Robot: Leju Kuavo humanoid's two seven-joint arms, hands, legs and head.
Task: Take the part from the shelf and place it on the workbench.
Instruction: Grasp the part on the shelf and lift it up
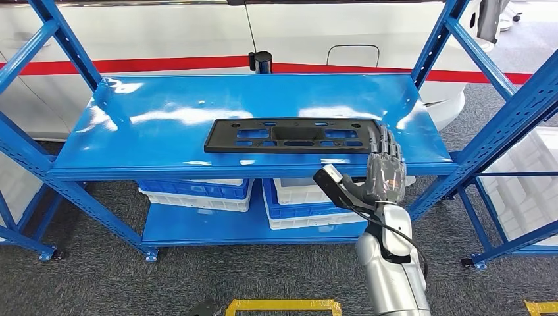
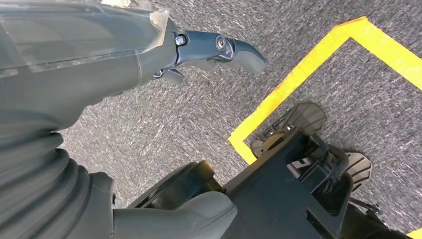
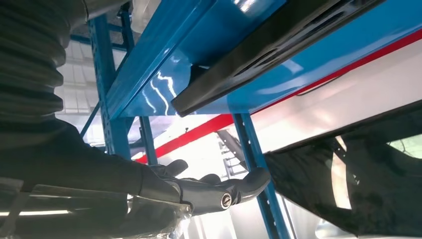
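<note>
Nearest the head camera rises the silver right arm (image 1: 393, 276), cut off by the lower edge of the picture; its right hand (image 1: 376, 172) stands at the front edge of the shelf (image 1: 164, 141), near that edge's right end, fingers spread and holding nothing; the fingertips (image 1: 388, 137) reach up beside the right end of the part, and whether they touch it cannot be told.

One part (image 1: 293, 135), a long flat black plastic panel with slots and cut-outs, lies flat on the upper blue board of the shelf, lengthwise along the front edge and right of the middle; in the right wrist view the part (image 3: 259, 55) lies a little behind the board's front edge, its far end cut off by the picture.

Under the upper board, two stacks of blue and white crates sit on the lower board: one stack (image 1: 197, 192) at the left, one stack (image 1: 299, 204) at the right, whose right side is hidden behind the right hand; their contents are hidden by the board above.

Behind the shelf stands a white car (image 1: 197, 33) with a red stripe, cut off at the top.

Yellow tape (image 1: 283, 305) marks the grey carpet at the lower edge.

In the left wrist view the left hand (image 2: 199, 55) hangs over the carpet, with one finger stretched out and its thumb well apart from it, nothing in its grasp; the other fingers are hidden behind the wrist cover.
</note>
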